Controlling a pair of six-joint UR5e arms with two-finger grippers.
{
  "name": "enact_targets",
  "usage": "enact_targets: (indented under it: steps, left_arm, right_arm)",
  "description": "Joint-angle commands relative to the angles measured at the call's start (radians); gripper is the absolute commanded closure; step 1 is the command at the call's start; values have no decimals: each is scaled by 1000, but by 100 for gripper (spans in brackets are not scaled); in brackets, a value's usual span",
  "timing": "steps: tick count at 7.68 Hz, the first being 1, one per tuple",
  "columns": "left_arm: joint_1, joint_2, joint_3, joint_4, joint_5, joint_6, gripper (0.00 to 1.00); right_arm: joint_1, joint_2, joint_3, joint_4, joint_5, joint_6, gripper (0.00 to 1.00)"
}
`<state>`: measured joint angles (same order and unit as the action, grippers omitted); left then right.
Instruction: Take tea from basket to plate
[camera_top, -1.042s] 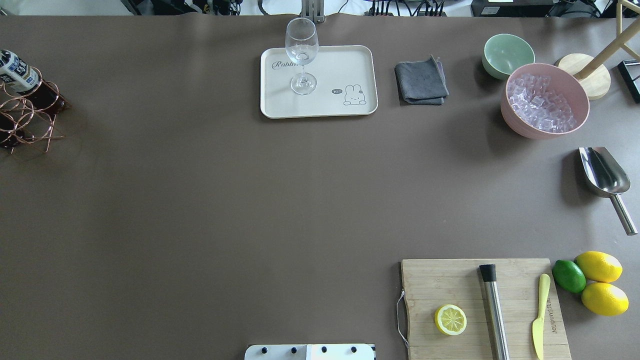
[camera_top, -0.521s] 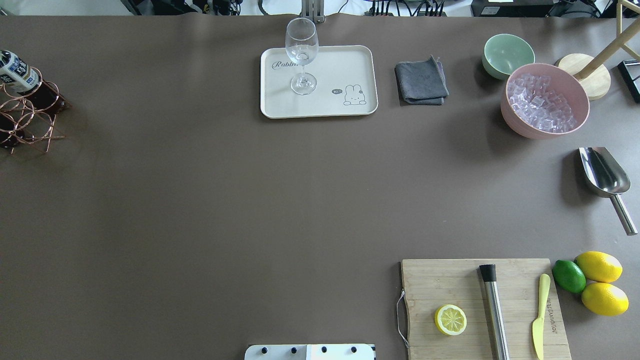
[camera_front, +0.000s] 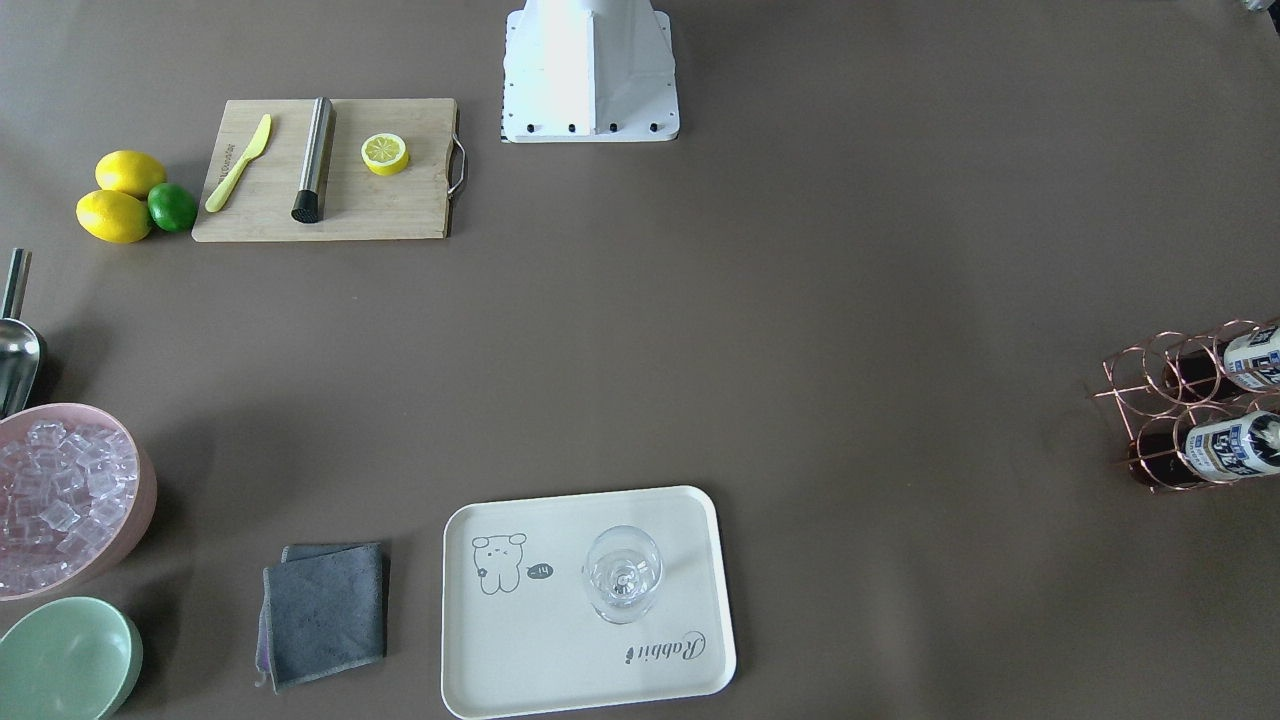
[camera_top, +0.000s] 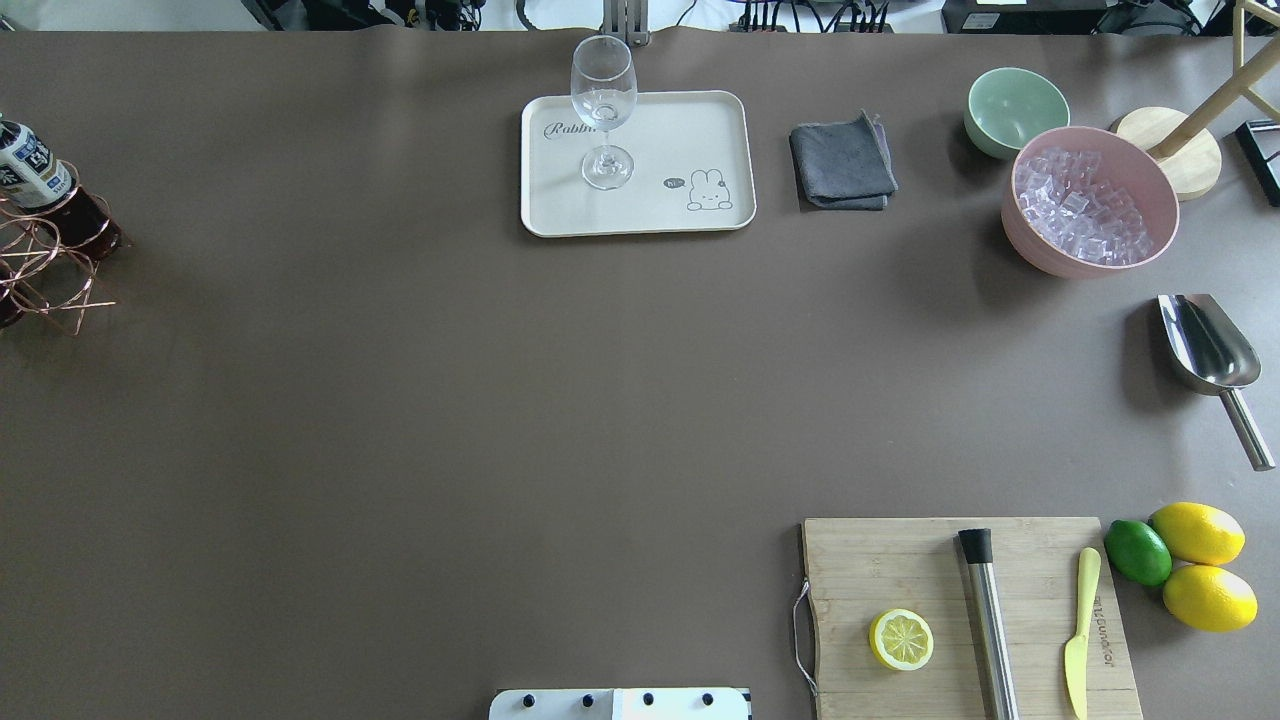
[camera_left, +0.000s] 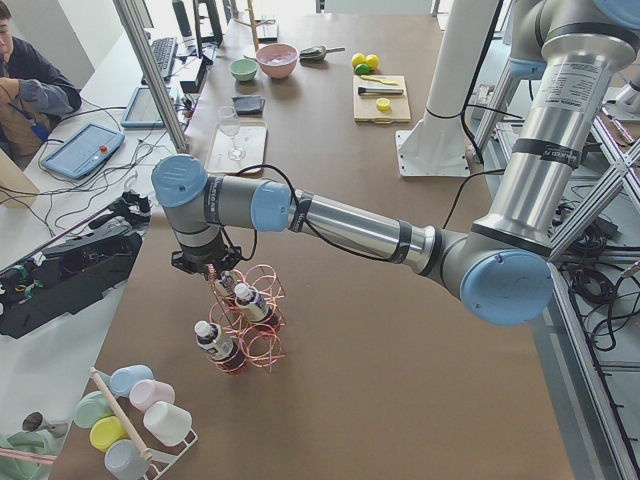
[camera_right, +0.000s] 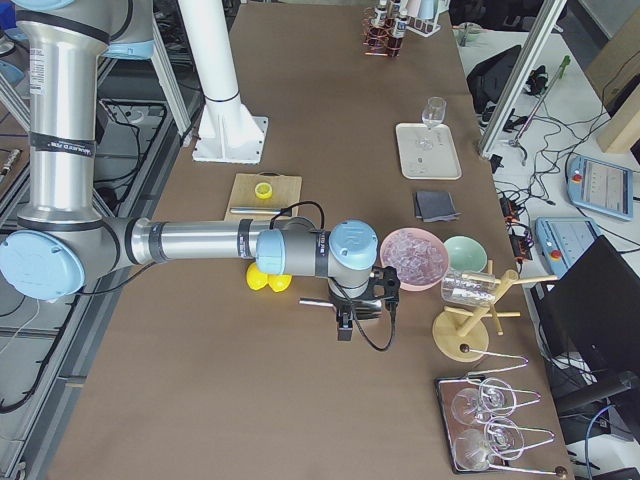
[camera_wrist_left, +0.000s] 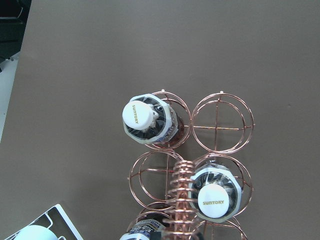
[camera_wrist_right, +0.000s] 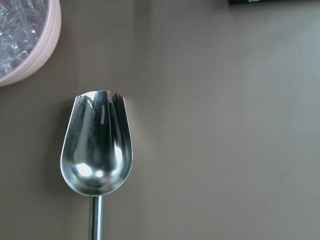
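Well, the left gripper (camera_left: 216, 278) hangs over the basket (camera_wrist_left: 181, 186) holding the tea (camera_wrist_left: 148, 119); the right gripper (camera_right: 343, 325) hangs over a scoop (camera_wrist_right: 97, 145). Open or closed, I cannot tell for either.

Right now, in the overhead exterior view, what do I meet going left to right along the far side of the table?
Copper wire rack holding a tea bottle → cream tray → grey cloth → pale green bowl → pink bowl of ice cubes.
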<state>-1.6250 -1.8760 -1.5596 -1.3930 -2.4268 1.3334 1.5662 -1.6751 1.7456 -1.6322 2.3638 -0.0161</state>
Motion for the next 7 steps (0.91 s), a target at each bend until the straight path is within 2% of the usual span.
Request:
enact_targets:
  steps: [1, 4, 7]
  left_arm:
    - [-1, 0, -120, 121, -23, 0, 100]
    - [8, -37, -323, 288, -21, -13, 100]
    - [8, -48, -387, 290, -24, -42, 100]
  right_arm:
    - [0, 0, 0, 0, 0, 1, 0]
    - [-9, 0, 2, 0, 2, -1, 0]
    - [-44, 8, -2, 2, -6, -1, 0]
